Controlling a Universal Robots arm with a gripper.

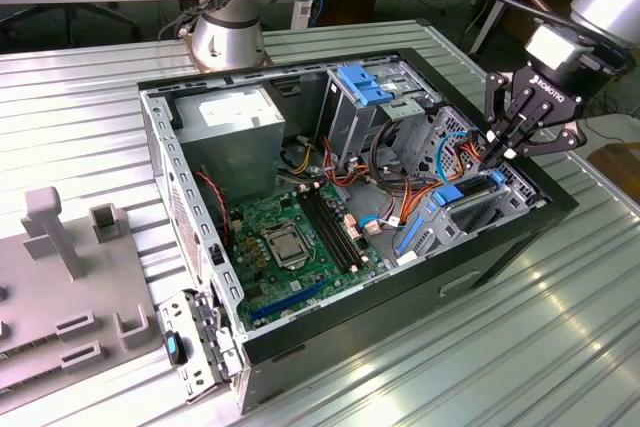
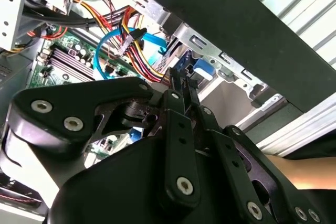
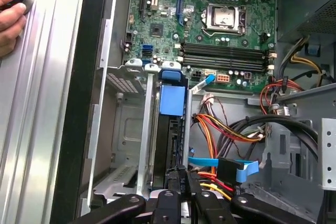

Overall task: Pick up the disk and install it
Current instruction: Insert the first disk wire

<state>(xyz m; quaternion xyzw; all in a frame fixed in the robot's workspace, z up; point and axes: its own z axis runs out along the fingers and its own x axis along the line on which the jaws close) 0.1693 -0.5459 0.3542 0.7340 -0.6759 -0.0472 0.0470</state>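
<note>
Disk (image 3: 169, 142): we find it on edge in the bay (image 3: 123, 129), long axis running straight away from the fingers (image 3: 181, 178), which sit nearly closed at its near end, gripping nothing evident.

**Tight at the drive bay, open over the board**

Clock bearings run from the middle of the open black computer case (image 1: 520, 232) in the exterior view. At 3 o'clock the black gripper (image 1: 495, 155), jaws drawn together, takes up the room above the flat dark disk with bright blue rails (image 3: 169, 145). The case wall hems it on one side and a tangle of orange, yellow and blue cables (image 3: 226, 145) crowds the other. The silver drive cage with a blue latch (image 1: 365, 97) stands at 12 o'clock and the grey power-supply box (image 1: 235, 122) at 10. Over the green motherboard (image 1: 300, 237), at 8 o'clock, there is free room. The ribbed metal tabletop (image 1: 500, 347) gives open passage at 5 o'clock. A grey fixture plate with upright pegs (image 1: 70, 277) occupies 9 o'clock. A person's hand (image 3: 10, 19) is just outside the case wall.
</note>
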